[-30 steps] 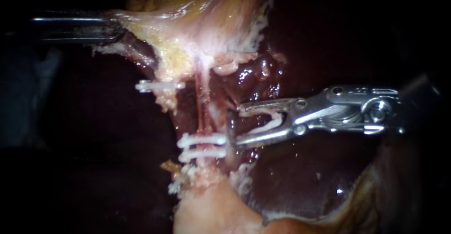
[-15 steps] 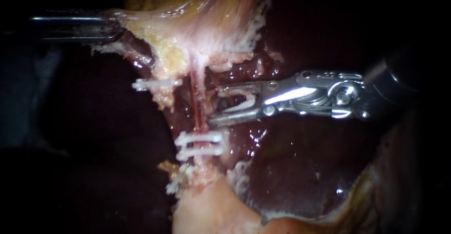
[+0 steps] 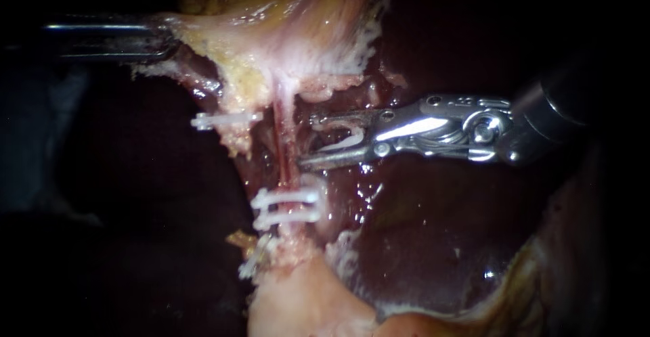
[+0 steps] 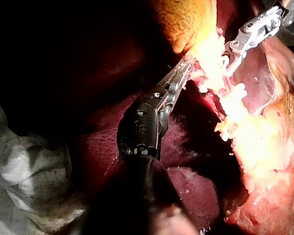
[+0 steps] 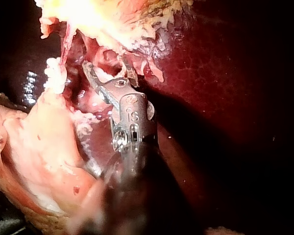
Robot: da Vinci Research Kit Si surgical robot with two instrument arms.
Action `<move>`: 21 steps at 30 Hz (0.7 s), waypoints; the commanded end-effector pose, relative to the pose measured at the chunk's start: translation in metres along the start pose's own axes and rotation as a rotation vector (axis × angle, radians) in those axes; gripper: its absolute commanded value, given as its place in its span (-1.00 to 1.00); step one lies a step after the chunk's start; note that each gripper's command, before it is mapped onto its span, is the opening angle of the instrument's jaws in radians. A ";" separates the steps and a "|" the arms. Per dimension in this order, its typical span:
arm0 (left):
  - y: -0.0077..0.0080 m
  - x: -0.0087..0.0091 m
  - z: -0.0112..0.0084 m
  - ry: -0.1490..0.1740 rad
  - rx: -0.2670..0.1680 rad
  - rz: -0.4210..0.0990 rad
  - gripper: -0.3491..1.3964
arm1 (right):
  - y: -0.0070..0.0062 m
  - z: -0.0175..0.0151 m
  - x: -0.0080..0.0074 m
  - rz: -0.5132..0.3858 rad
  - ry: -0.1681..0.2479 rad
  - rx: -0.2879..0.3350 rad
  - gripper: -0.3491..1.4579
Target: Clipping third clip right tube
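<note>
The right tube [image 3: 287,149] runs down the middle as a thin pink strand, with two white clips [image 3: 288,205] across its lower part. My right instrument [image 3: 307,141] comes in from the right. Its jaws stand apart with a white clip [image 3: 340,141] held between them, the tips just right of the tube and above the two clips. In its own wrist view the right instrument [image 5: 108,73] points at the pale tissue. My left instrument [image 3: 162,38] holds pale yellow gallbladder tissue [image 3: 271,32] at the upper left, jaws closed on it [image 4: 185,72].
Another white clip [image 3: 227,119] sits on the strand left of the tube. Dark red liver [image 3: 420,242] lies behind and below the right instrument. A pale tissue mound [image 3: 305,303] fills the lower middle. White gauze [image 4: 24,176] lies beside the left shaft.
My right instrument has moved up along the tube, from beside the two clips to above them, and nearer the tube. Its jaws stand a little narrower. The left instrument has stayed still.
</note>
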State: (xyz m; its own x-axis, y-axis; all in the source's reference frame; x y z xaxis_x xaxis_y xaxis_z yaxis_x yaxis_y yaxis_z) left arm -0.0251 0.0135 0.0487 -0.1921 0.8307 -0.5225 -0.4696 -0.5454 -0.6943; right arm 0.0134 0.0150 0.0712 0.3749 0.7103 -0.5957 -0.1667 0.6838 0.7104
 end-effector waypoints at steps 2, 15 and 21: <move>0.0000 0.0000 0.0000 0.000 0.000 0.000 -1.00 | 0.0002 -0.0004 0.0000 0.001 0.000 0.002 -0.06; 0.0000 0.0000 -0.0001 0.000 -0.001 0.000 -1.00 | -0.0003 -0.0042 -0.0002 -0.011 0.043 0.063 -0.06; 0.0000 0.0000 -0.0001 0.000 -0.001 0.000 -1.00 | -0.0023 -0.0058 0.0010 -0.009 0.073 0.184 -0.06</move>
State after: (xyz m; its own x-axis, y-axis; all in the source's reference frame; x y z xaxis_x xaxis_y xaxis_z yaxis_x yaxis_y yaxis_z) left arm -0.0250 0.0135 0.0487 -0.1924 0.8306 -0.5225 -0.4695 -0.5455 -0.6943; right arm 0.0088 0.0149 0.0663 0.3046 0.7174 -0.6265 0.0173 0.6535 0.7567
